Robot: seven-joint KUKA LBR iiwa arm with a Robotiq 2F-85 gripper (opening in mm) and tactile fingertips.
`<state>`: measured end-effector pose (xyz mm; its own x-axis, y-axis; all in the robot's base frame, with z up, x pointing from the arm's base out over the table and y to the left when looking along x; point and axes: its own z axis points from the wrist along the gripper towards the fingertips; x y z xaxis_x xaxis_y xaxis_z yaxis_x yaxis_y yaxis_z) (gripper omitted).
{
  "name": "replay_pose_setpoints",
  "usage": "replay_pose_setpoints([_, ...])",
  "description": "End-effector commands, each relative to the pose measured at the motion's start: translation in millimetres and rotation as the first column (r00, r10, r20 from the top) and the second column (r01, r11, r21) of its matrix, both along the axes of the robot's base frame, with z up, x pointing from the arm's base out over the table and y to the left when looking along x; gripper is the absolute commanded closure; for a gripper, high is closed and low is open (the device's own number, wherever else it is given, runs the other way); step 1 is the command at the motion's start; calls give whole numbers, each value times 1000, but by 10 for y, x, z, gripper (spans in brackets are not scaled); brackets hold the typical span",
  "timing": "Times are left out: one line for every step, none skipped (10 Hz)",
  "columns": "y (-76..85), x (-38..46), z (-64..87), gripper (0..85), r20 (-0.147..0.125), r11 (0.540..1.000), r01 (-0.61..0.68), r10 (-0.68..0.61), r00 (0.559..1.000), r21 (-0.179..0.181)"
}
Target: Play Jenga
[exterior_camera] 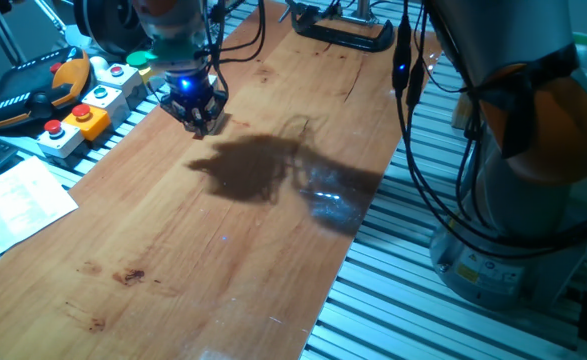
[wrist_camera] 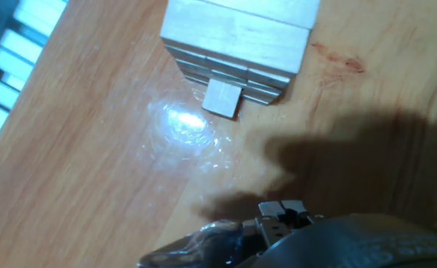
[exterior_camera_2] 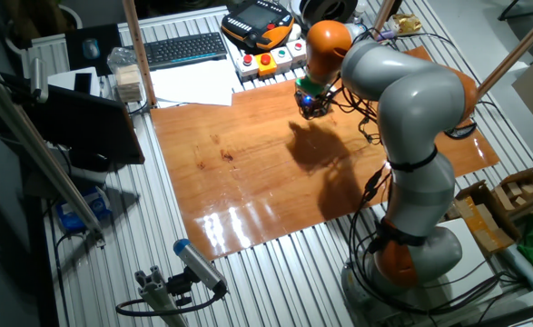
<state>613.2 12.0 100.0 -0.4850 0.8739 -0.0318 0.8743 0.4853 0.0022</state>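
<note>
Over far board edge, one fixed view: my black two-finger gripper point(exterior_camera: 199, 117) low, opening unclear.

Other fixed view: same spot, near grey button boxes point(exterior_camera_2: 268, 58); tower hidden.

Hand view: pale wooden Jenga tower point(wrist_camera: 237, 46) at 12 o'clock, one protruding block point(wrist_camera: 222, 97) end-on, long axis toward me. No containers on the board.

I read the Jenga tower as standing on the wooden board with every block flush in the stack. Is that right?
Not quite. The Jenga tower does stand on the wooden board, but not every block is flush: one protruding block sticks out of a low layer. The hand view shows it.
</note>
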Motion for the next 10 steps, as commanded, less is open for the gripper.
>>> replay_pose_setpoints([14, 7, -21, 843, -1, 1000, 17, -17, 1000, -4])
replay_pose_setpoints([41, 8, -44, 843, -1, 999, 49, -49, 999, -23])
replay_pose_setpoints([62, 6, -56, 843, -2, 995, 90, -90, 996, -30])
replay_pose_setpoints([52, 15, -69, 843, -2, 992, 121, -121, 993, -29])
replay_pose_setpoints([45, 31, -100, 843, 9, 985, 169, -169, 986, -22])
replay_pose_setpoints([49, 47, -130, 843, 27, 978, 208, -207, 978, -23])
replay_pose_setpoints([41, 72, -162, 843, 37, 971, 240, -240, 970, -17])
replay_pose_setpoints([24, 104, -205, 843, 37, 966, 258, -257, 966, -16])
replay_pose_setpoints([0, 139, -258, 843, 30, 963, 270, -270, 962, -20])
replay_pose_setpoints([-16, 157, -285, 843, 33, 963, 267, -266, 963, -28])
